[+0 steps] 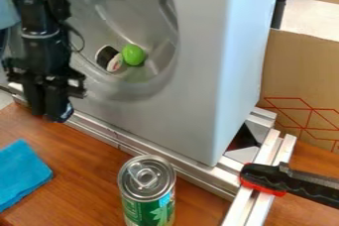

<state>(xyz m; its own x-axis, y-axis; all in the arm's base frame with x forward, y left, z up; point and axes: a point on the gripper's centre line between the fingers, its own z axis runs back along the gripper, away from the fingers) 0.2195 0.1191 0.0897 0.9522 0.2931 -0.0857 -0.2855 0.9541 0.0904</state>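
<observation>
Green ball low inside grey drum, just beside dark-and-white piece. Gripper hangs outside drum, left of its mouth; can't tell if jaws apart or together. My read: enter drum square to mouth, wrist clear of its rim. Take ball across its middle, close slow; likely rolls if nudged.

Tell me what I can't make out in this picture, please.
All in the camera view:
- Whether the pincer holds anything: too dark to tell.
- Back of the green ball: hidden by its own front.
- Base of the can: cut off by the bottom edge.
- Rest of the blue cloth: cut off by the left edge.
- End of the black handle: cut off by the right edge.
</observation>
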